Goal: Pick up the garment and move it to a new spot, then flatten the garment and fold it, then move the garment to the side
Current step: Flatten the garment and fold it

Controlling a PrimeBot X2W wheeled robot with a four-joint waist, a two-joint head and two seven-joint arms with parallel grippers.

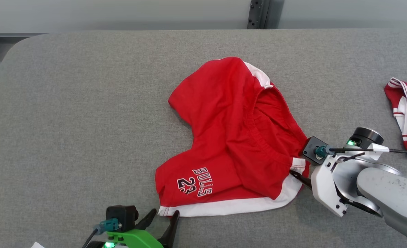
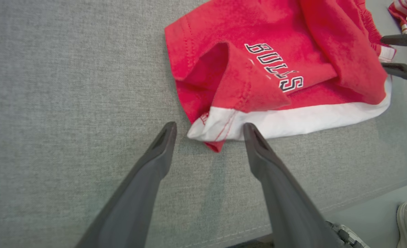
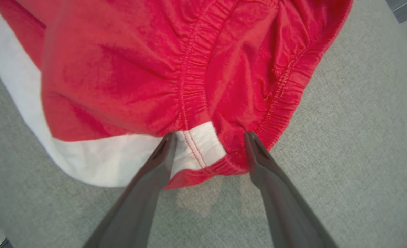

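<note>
Shorts (image 1: 231, 137) lie crumpled mid-table (image 1: 69, 120). We have both claws spread wide. Left gripper (image 2: 209, 125) has its tips either side of the white hem corner. Right gripper (image 3: 209, 135) straddles the waistband end, fingers touching cloth. Neither is clamped on it.

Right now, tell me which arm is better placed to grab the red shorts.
Right. The right fingers stand open astride the shorts' waistband corner, cloth between them. The left fingers, also open, only reach the white hem corner with their tips.
</note>
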